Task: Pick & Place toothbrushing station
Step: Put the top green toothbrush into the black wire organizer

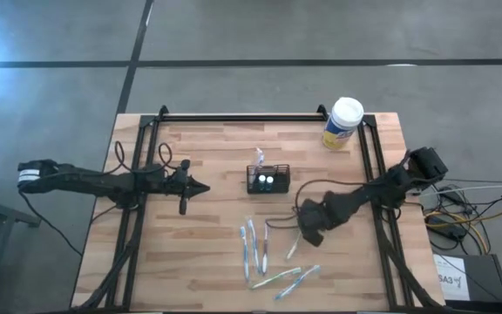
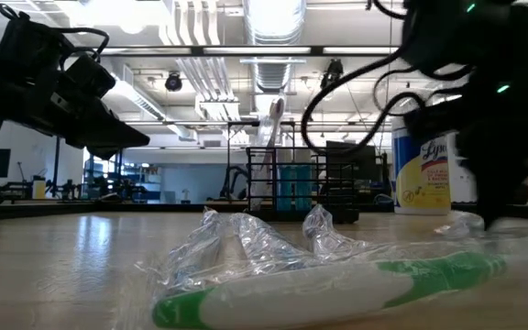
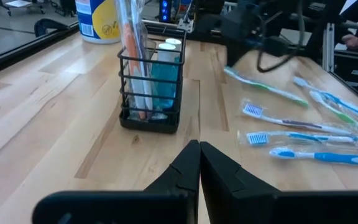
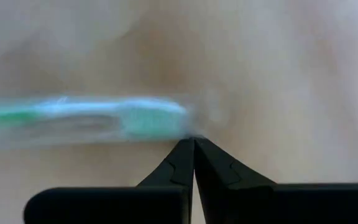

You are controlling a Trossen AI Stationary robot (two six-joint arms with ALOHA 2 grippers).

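Centrally, small black slotted holder [image 1: 267,179] is stocked mid-table. Left gripper [image 1: 200,187], pressed together, is parked leftward. Right gripper [image 4: 193,142], pinched at wrapped green toothbrush [image 4: 92,118]'s film; slippage is risked from a film-only hold.

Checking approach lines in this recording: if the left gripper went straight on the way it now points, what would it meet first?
Probably the black holder. The left gripper, jaws shut, points across bare wood toward it, perhaps aimed slightly past its near corner. The wrapped toothbrushes lie off to one side of that line. Its height above the table is unclear.
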